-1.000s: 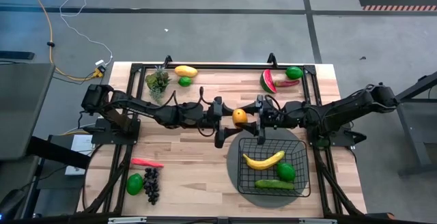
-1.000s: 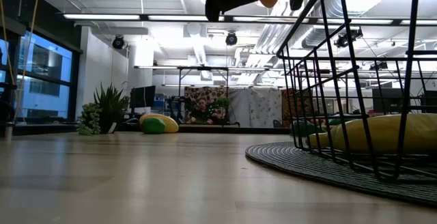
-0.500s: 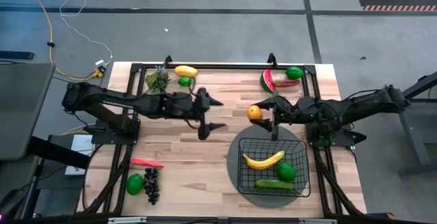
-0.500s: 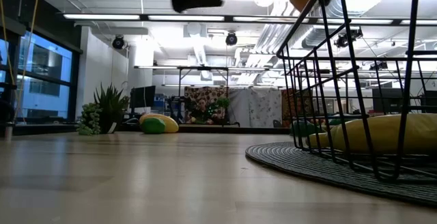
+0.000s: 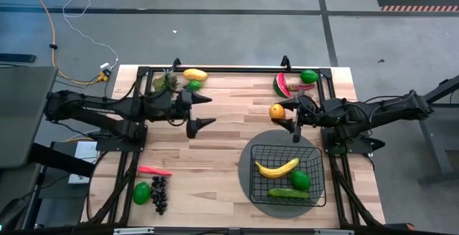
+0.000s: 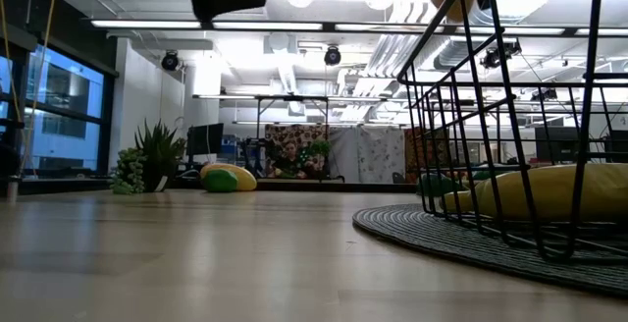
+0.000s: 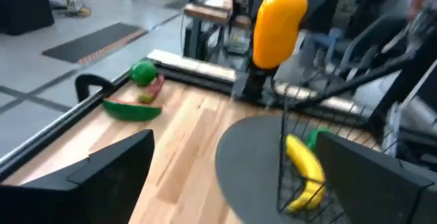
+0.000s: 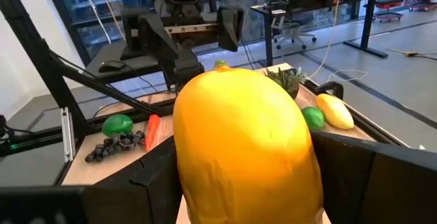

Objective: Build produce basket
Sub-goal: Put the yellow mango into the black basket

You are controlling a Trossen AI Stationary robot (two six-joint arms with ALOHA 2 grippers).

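An orange mango (image 5: 277, 111) hangs above the table just beyond the far left corner of the black wire basket (image 5: 315, 152), with my right gripper (image 5: 286, 115) shut on it. The basket stands on a round grey mat (image 5: 247, 185) and holds a banana (image 5: 277, 168), a lime (image 5: 300, 180) and a cucumber (image 5: 288, 193). My left gripper (image 5: 206, 110) hovers open over the table's middle left with nothing between its fingers. The left wrist view shows the mango (image 7: 278, 26) ahead of it, standing upright. My right gripper pinches the mango by two opposite sides (image 8: 184, 162) between its two fingers (image 8: 355, 176). The fingers lie about level and come from the table's right. The mango is lifted clear of the table, long axis upright.
At the far right lie a watermelon slice (image 5: 282, 84), a lime (image 5: 308, 76) and a chili (image 5: 302, 87). At the far left sit a yellow mango (image 5: 194, 74), a lime (image 5: 193, 85) and a leafy green piece (image 5: 165, 84). A chili (image 5: 154, 170), lime (image 5: 141, 192) and grapes (image 5: 159, 194) lie near left.
Both grippers met at the mango over the table's middle. My left gripper has drawn back from it toward the table's left edge, open and empty. My right gripper has carried the mango toward the right and slightly toward the far edge, still clear of the table.
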